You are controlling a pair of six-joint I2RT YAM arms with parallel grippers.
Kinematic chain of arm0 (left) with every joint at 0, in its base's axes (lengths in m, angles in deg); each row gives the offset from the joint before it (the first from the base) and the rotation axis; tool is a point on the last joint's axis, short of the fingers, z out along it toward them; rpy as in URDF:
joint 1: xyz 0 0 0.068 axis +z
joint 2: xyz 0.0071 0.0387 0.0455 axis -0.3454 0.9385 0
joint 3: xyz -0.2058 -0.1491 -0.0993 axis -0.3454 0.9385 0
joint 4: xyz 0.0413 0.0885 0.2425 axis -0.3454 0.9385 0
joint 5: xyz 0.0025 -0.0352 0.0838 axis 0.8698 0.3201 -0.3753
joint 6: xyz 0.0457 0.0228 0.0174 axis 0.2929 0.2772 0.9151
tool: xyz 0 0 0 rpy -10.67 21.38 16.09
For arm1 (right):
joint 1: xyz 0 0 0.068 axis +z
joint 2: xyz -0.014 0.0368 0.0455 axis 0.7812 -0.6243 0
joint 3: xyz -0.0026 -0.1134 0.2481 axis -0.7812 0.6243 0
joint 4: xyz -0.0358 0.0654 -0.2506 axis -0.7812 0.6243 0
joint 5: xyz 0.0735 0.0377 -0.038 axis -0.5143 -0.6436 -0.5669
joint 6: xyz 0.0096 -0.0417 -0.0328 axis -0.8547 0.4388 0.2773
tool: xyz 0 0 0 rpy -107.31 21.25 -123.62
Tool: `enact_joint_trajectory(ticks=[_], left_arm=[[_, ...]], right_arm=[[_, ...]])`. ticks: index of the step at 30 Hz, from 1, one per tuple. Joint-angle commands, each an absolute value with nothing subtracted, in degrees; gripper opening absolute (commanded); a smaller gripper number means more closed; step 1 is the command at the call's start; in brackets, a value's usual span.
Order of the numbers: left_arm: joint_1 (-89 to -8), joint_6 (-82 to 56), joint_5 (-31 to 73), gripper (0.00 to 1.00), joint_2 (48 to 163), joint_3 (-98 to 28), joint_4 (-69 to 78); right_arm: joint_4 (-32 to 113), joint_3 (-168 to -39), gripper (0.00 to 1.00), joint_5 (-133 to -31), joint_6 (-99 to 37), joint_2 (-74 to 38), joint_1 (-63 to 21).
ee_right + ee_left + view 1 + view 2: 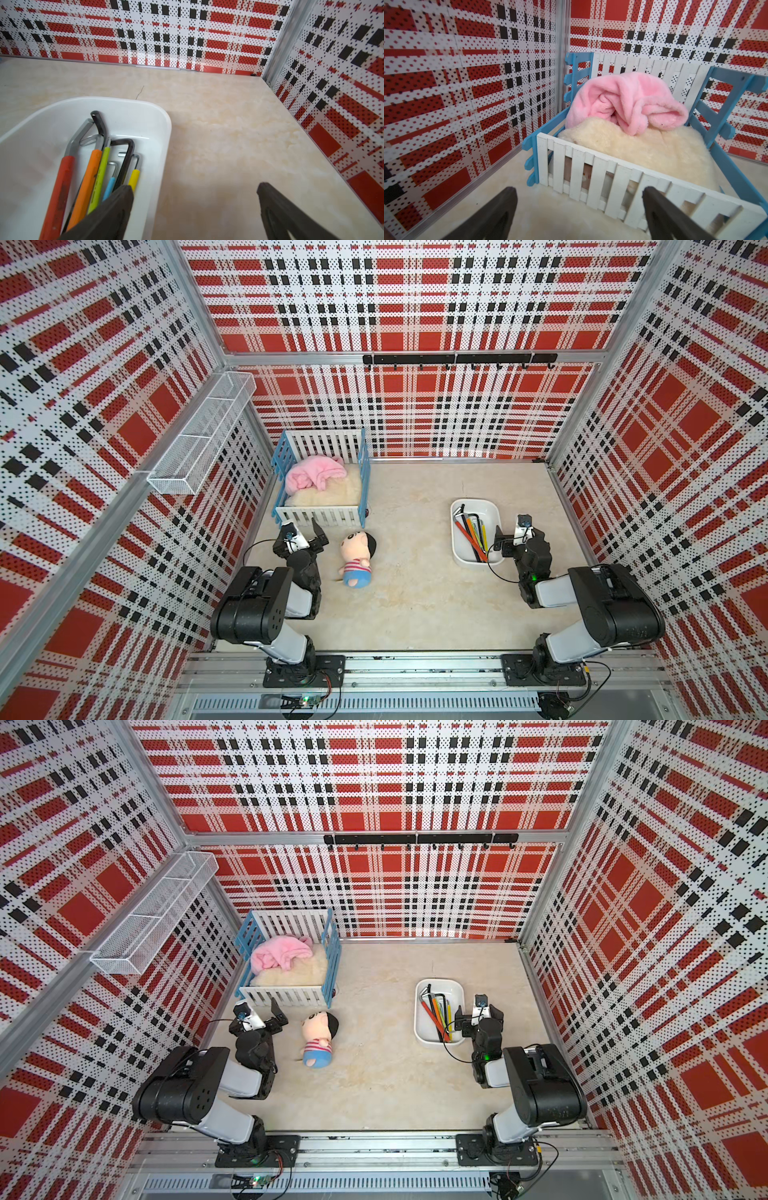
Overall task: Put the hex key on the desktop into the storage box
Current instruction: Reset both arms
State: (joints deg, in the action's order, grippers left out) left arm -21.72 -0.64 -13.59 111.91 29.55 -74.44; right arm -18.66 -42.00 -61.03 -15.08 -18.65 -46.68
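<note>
Lying bundled in the storage box [162, 116], long axes near-to-far, the hex keys [97, 166] sit just left of the spread, empty right hand [194, 186] straddling its right wall, the spread left hand [578, 188] well apart by the crib [558, 166], and no key shows on the bench [228, 135].

Head count, kind by kind

One storage box [133, 101] with hex keys [86, 187]: five with coloured sleeves and one bare black, perhaps a seventh, since they overlap. One toy crib [318, 516], one pink blanket [313, 475], one cream fleece pad [328, 494], one plush doll [357, 558], one wire-mesh basket [199, 435] of three compartments, one black hook rail [457, 359]. Two robot arms: left arm [249, 610], right arm [615, 605].
</note>
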Motion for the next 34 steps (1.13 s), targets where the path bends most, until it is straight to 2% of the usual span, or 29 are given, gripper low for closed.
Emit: enact_joint_trajectory(ticks=[1,34], left_arm=[[-21.4,-1.6,-12.6,0.99,111.6,28.6,-75.6],[-22.2,-1.2,-14.1,0.99,111.7,27.7,-74.2]], right_arm=[[-18.6,-45.3,1.00,-62.9,-18.0,-18.6,-49.7],[-18.8,-45.0,1.00,-63.0,-18.0,-18.4,-49.7]])
